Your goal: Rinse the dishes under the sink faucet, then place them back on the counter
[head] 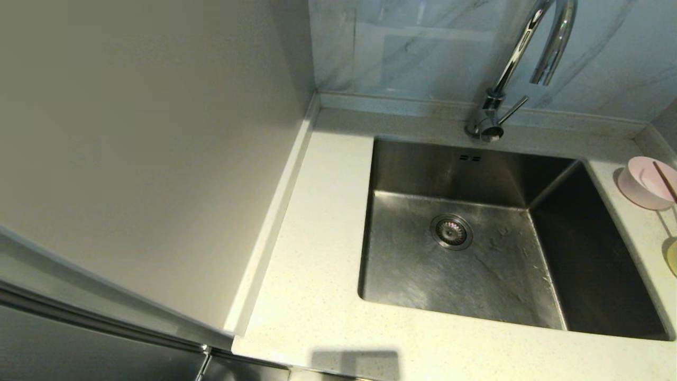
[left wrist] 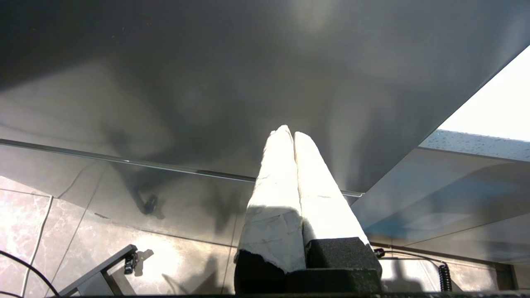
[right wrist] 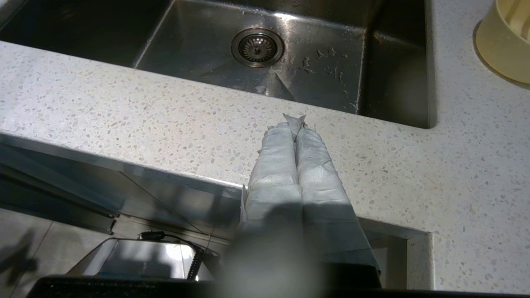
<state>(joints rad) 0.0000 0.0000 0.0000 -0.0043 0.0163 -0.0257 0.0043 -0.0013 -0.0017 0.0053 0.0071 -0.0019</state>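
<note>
Two grippers, both clenched on nothing: our left gripper [left wrist: 290,134] sits low beside a dark cabinet panel [left wrist: 207,82], our right gripper [right wrist: 295,126] hangs at the counter [head: 317,296] front edge. Past that we see the sink [head: 418,264], drain strainer [head: 451,231] mid-frame, basin bare. At right edge, yellow-green bowl [head: 672,255] then pink bowl [head: 642,182] with a chopstick [head: 665,181] across it. Faucet [head: 521,58] stands upper right, behind the basin.
</note>
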